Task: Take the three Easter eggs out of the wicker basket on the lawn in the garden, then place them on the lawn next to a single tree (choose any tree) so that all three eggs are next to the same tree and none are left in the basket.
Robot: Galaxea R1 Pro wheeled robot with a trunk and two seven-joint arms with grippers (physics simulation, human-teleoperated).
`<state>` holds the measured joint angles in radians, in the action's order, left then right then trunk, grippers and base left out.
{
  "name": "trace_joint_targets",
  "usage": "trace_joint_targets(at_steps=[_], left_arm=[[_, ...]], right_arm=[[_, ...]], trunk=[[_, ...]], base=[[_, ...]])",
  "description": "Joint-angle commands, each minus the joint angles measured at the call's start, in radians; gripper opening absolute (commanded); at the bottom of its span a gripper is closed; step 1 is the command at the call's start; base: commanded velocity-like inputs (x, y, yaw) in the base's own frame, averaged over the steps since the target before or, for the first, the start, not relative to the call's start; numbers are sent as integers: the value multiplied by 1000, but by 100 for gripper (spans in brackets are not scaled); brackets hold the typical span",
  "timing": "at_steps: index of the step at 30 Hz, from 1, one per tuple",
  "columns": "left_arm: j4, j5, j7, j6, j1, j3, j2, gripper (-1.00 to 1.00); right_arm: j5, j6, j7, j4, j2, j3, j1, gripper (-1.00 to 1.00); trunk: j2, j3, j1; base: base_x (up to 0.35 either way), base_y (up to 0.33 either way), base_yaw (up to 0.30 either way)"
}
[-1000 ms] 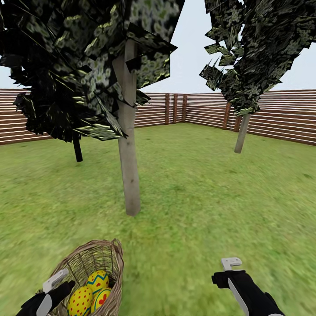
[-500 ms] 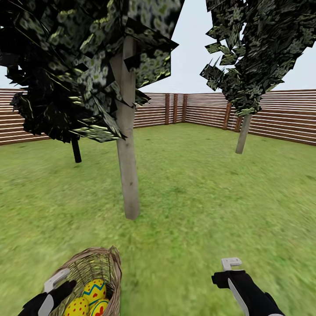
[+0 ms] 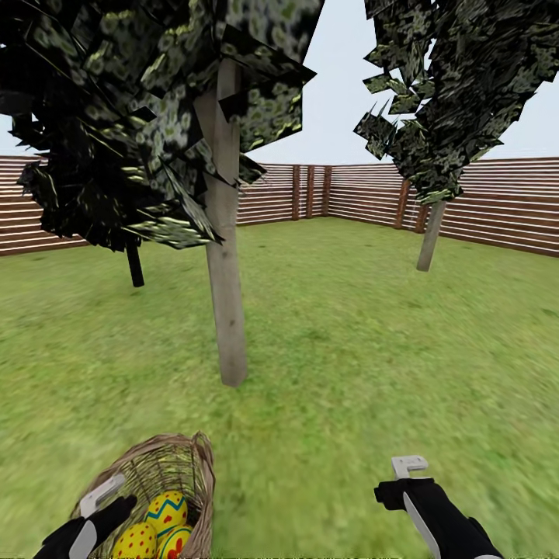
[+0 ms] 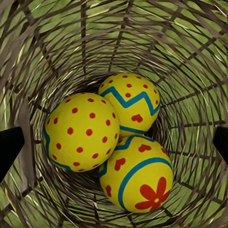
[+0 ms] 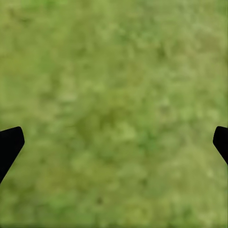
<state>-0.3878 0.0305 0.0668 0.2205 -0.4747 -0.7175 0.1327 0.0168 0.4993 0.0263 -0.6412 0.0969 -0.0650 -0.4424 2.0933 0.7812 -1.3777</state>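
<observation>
The wicker basket stands on the lawn at the bottom left of the head view. Three Easter eggs lie inside it: a dotted one, a zigzag one and a flower one. My left gripper hangs open over the basket's mouth; in the left wrist view its fingertips stand wide on either side of the eggs, touching none. My right gripper is open over bare grass. A tree with a pale trunk rises just beyond the basket.
A second pale-trunk tree stands far right near the slatted fence. A thin black trunk stands back left. Open grass lies between the basket and the near trunk, and to the right.
The foot of the near trunk has slid down a little in the picture, so the camera has moved. The basket and eggs sit slightly lower in the frame against the left gripper. Both grippers keep their places.
</observation>
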Motion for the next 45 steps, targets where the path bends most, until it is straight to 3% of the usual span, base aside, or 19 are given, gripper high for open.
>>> trace_joint_targets(at_steps=[1,30,33,36,45], left_arm=[[-2,3,7,6,-1,-8,-1,100],[-3,3,6,9,-1,-8,3,100],[-33,2,15,15,-1,-9,23,100],[-54,2,62,18,-1,-11,44,100],[-54,3,65,19,-1,-10,44,100]], right_arm=[[2,6,3,-2,1,-6,-1,100],[2,6,3,-1,1,-6,-1,100],[2,7,2,-1,1,-6,-1,100],[2,6,1,-2,1,-5,-1,100],[2,6,1,-2,1,-6,-1,100]], trunk=[[8,4,-4],[211,95,-115],[232,104,-126],[253,114,-138],[316,142,-172]], base=[[0,0,0],[0,0,0],[0,0,0],[0,0,0],[0,0,0]])
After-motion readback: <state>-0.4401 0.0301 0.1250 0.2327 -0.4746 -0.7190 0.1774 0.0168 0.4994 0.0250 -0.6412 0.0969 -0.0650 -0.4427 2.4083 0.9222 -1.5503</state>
